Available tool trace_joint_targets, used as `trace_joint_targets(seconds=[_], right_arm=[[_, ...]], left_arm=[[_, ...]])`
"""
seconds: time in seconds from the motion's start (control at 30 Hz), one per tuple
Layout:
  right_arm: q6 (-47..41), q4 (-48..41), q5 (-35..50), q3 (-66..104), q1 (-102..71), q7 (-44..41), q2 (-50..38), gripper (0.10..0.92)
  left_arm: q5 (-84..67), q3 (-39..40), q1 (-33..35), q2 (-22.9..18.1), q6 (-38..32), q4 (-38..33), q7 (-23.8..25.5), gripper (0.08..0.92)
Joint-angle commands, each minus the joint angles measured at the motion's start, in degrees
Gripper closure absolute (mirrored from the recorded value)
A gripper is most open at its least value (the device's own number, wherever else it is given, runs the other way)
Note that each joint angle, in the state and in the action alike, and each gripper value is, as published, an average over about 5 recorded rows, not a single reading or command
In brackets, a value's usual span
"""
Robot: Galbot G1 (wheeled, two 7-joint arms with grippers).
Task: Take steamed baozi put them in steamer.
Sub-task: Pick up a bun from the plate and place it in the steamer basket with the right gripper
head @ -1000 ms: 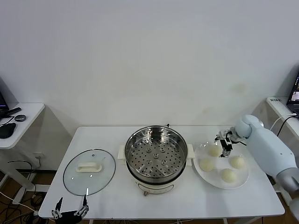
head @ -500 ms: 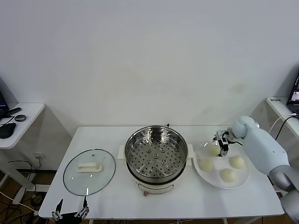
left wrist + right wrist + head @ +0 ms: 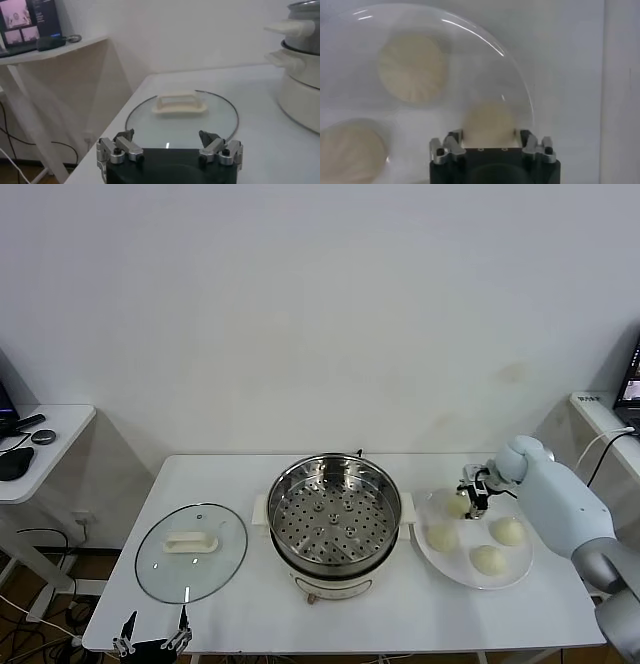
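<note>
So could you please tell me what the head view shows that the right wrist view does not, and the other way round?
Only the head view shows the steamer, the glass lid, the fourth baozi and the left tool, parked at the table's near edge. Only the right wrist view shows the right tool straddling one baozi, with pleats on the others. Both show the plate with baozi on it.

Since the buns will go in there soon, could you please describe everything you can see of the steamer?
The steamer is a round pot of shiny steel sitting upright on a white base with a white handle on each side. Its tray of holes holds nothing. It stands mid-table between the glass lid and the plate of buns. Nothing but the table touches it, and neither claw is near it.
</note>
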Motion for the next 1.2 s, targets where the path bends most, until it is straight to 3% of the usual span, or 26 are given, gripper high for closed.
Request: trace_joint_targets(seconds=[0.03, 0.27, 0.47, 0.7, 0.9, 1.03, 1.2], right_arm=[[-0.1, -0.2, 1.4, 0.0, 0.2, 0.4, -0.3, 0.489], [-1.0, 4.3, 7.5, -1.8, 3.4, -2.1, -3.3, 0.668], [-2.2, 10.1, 16.5, -6.9, 14.6, -7.6, -4.6, 0.694], [-1.0, 13.2, 27.8, -18.0, 28.6, -12.3, -0.2, 0.694], [15.5, 10.3, 34.5, -24.8, 35.2, -15.3, 6.7, 0.664], [25.8, 10.2, 31.1, -27.8, 36.4, -15.0, 9.9, 0.611], [30.6, 15.3, 30.1, -31.2, 36.0, -14.9, 11.1, 0.601]], left_arm=[[0.1, 0.2, 0.0, 0.0, 0.0, 0.0, 0.0, 0.177], [0.6, 0.8, -0.2, 0.1, 0.0, 0.0, -0.1, 0.177], [0.6, 1.1, -0.9, 0.3, 0.1, -0.4, -0.3, 0.177], [1.3, 0.6, -2.3, 0.6, 0.0, -0.5, -0.9, 0.177], [1.6, 0.5, -2.7, 0.4, -0.1, -1.1, -1.0, 0.177], [1.6, 0.6, -2.8, 0.0, -0.1, -0.9, -1.3, 0.177], [1.8, 0.8, -2.8, -0.4, -0.1, -0.8, -1.4, 0.177]])
